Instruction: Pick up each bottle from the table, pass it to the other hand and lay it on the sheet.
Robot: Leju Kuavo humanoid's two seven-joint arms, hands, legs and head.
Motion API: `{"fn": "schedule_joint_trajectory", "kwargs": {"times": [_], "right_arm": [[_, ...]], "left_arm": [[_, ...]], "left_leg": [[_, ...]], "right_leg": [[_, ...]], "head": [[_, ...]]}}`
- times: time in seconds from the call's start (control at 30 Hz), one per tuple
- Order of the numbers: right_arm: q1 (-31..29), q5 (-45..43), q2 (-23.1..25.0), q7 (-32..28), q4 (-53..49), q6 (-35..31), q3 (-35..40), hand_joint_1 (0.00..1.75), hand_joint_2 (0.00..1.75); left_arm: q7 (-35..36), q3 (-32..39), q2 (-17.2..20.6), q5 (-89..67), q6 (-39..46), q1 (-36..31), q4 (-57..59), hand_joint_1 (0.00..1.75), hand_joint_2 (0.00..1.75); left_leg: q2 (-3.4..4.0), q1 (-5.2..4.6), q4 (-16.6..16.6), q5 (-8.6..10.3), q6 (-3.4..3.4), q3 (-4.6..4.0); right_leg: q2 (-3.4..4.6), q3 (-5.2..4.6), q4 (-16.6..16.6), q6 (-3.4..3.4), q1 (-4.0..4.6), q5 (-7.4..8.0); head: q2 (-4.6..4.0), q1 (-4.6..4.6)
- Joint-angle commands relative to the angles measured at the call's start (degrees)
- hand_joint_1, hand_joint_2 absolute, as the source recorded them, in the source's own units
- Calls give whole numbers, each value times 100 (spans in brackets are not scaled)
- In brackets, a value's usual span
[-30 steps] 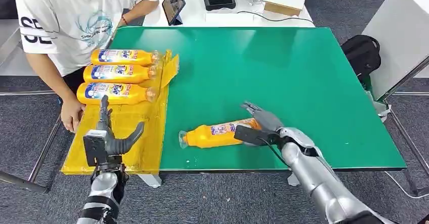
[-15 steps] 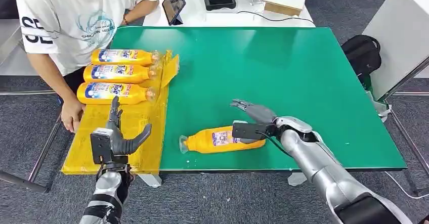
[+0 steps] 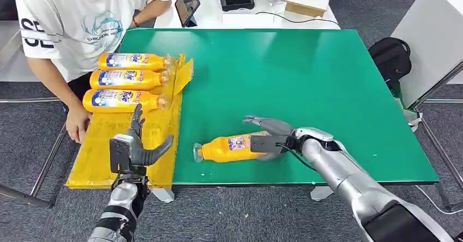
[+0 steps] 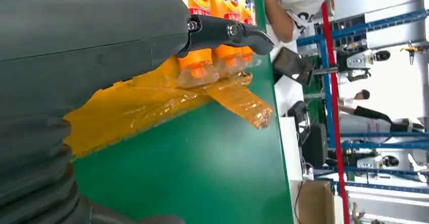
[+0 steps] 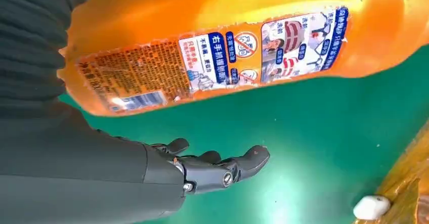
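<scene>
While three bottles (image 3: 131,80) are lying on the yellow sheet (image 3: 128,143) beyond the left hand's (image 3: 132,149) spread fingers, the right hand's (image 3: 268,138) fingers are spread over the orange bottle (image 3: 226,147) lying on the table (image 3: 306,72); a person (image 3: 65,18) is sitting beside the sheet.

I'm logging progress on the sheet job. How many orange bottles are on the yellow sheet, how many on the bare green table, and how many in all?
Orange bottles on the yellow sheet: 3
Orange bottle on the green table: 1
Total: 4
</scene>
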Motion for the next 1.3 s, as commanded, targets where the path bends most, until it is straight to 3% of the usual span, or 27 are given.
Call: {"fn": "schedule_joint_trajectory", "kwargs": {"times": [0.03,0.33,0.63,1.17,1.2,1.23,1.27,1.3], "right_arm": [[-145,-111,204,64,593,-33,602,0,175],[-99,-71,261,105,723,-108,667,0,175],[29,218,673,270,1380,-316,953,0,175],[61,206,698,254,1472,-211,971,2,175],[68,216,688,248,1474,-243,978,23,175],[72,236,685,249,1471,-280,989,98,175],[75,241,683,254,1477,-276,997,131,175],[80,240,681,258,1477,-273,999,134,175]], "left_arm": [[66,-177,13,4,17,-359,604,0,175],[63,-191,7,8,28,-385,671,0,175],[91,-264,-53,75,55,-538,913,0,175],[119,-271,-55,107,58,-554,932,0,175],[121,-270,-59,112,74,-560,942,0,175],[124,-265,-62,123,84,-563,953,0,175],[124,-264,-57,127,85,-562,954,0,175],[124,-264,-57,130,88,-559,956,0,175]], "left_leg": [[9,2,-5,-10,6,30],[6,1,-4,-4,4,16],[4,5,-10,-6,6,33],[1,5,-7,-2,4,57],[0,6,-10,-1,6,61],[0,6,-13,-1,8,65],[0,5,-10,-2,6,65],[-3,6,-12,-1,7,67]], "right_leg": [[1,27,-5,-22,7,-8],[-2,15,-4,-11,3,-4],[-5,34,-13,-19,9,-5],[-8,56,-11,-16,8,-2],[-11,61,-15,-20,10,-2],[-13,64,-18,-24,11,-2],[-11,63,-15,-19,9,-3],[-15,66,-17,-22,10,-3]], "head": [[0,0],[0,0],[0,-2],[0,-2],[0,-4],[0,-4],[0,-4],[0,-4]]}}
